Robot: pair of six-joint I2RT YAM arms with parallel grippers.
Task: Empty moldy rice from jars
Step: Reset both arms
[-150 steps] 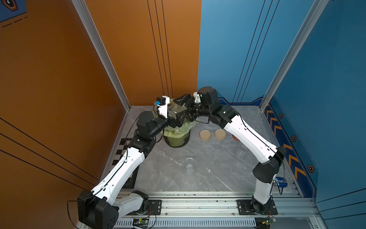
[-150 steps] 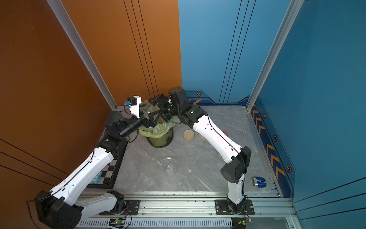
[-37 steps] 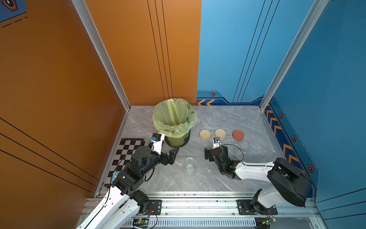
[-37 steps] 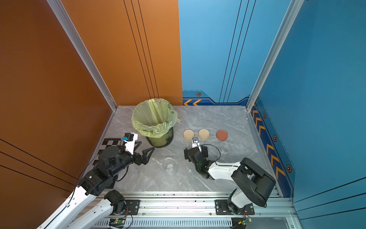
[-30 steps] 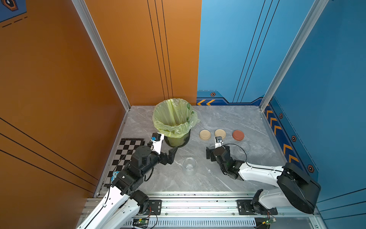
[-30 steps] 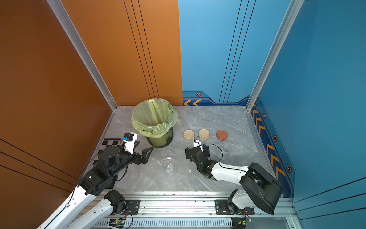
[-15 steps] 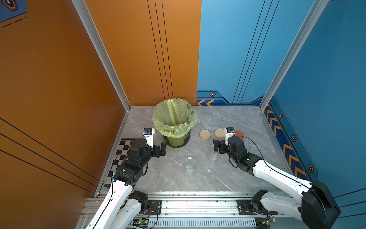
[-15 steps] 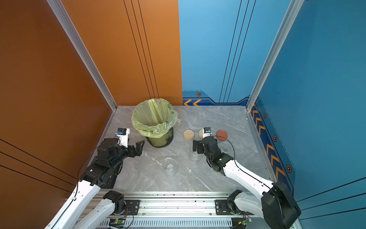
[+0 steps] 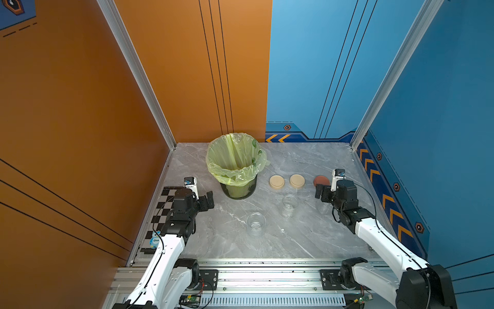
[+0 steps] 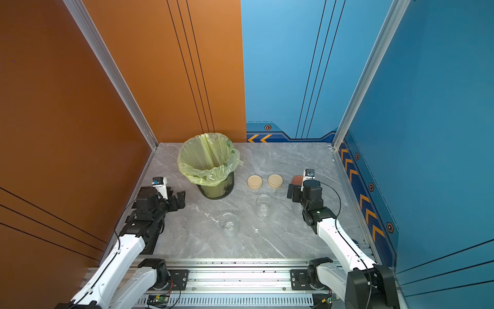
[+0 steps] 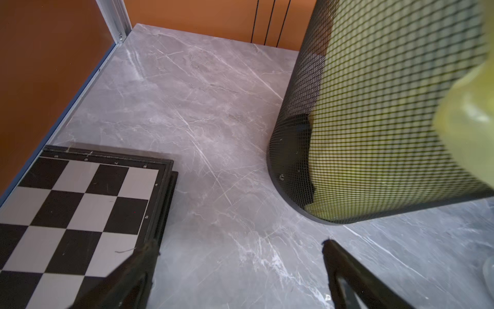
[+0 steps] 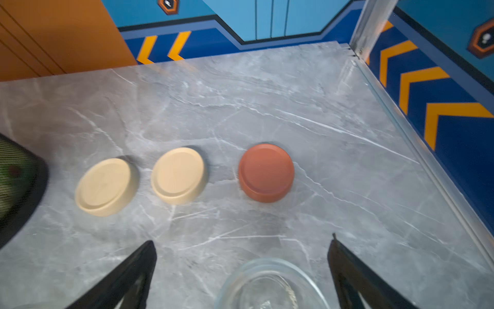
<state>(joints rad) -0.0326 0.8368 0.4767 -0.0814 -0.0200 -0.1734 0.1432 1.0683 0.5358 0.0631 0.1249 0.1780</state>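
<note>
The bin with its green bag stands toward the back of the table, and an arm hangs low on either side of it. The left pincer is just beside the bin's mesh wall, jaws spread wide and holding nothing. The right pincer is well off on the bin's other side, likewise released. A far jar sits on the table below its fingers, which do not grip it.

Two more jars stand open in front of the bin. The front jar is well apart from the bin and the middle jar is further toward the right arm. All three look clear right through, and I cannot make out the moldy rice anywhere.

Three lids lie in a row beside the bin: first beige lid, second beige lid, then the reddish-brown lid farthest from it. A chessboard lies near the bin, beyond the left pincer.
</note>
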